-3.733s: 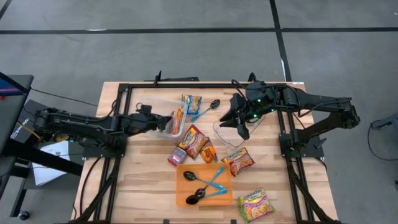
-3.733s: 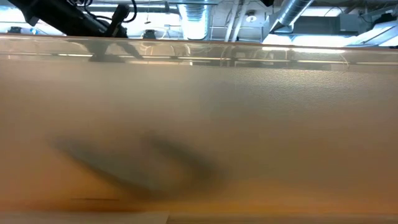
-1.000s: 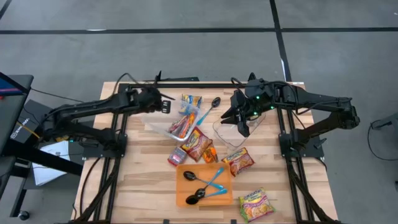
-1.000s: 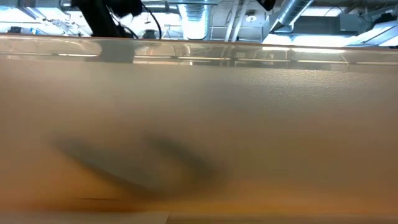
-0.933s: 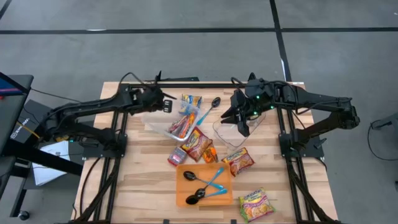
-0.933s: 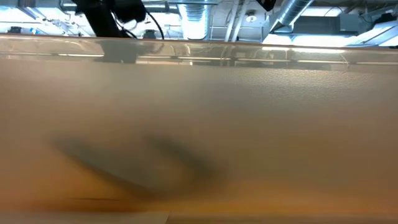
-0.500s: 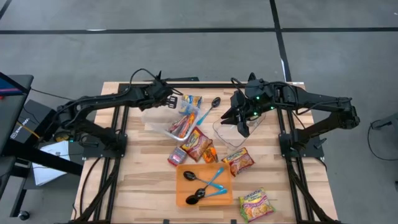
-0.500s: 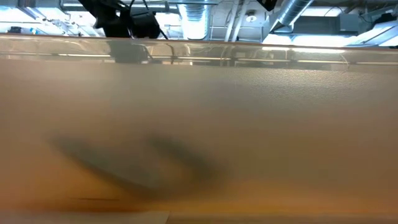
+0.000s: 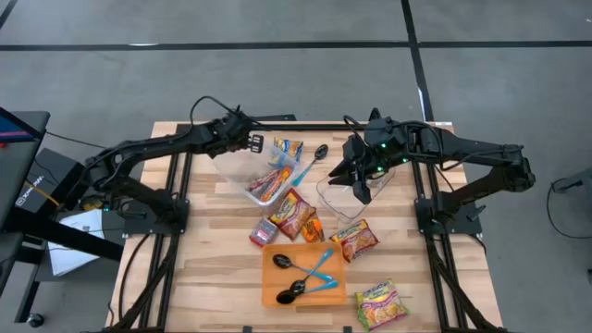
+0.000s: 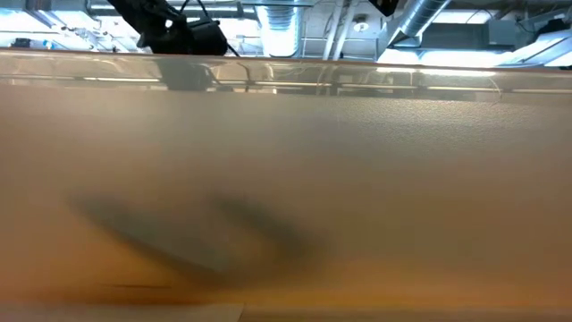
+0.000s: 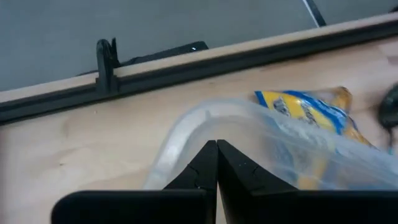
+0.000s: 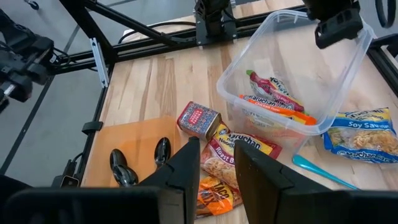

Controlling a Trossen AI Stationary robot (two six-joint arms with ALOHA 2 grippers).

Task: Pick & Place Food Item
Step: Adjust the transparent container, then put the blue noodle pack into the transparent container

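**Left hand tips the tub at the back of the desk**

Left hand is pinched tight on the rim of the clear tub, tilting it, with food packets sliding to its low end. Right hand hangs narrowly parted over a clear bowl, seemingly gripping nothing. To do this well, I'd lower the tub slowly so the packets stay inside.

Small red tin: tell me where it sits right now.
In the high view the small red tin lies near the table's middle, just above the orange tray and beside the ramen noodle packet.
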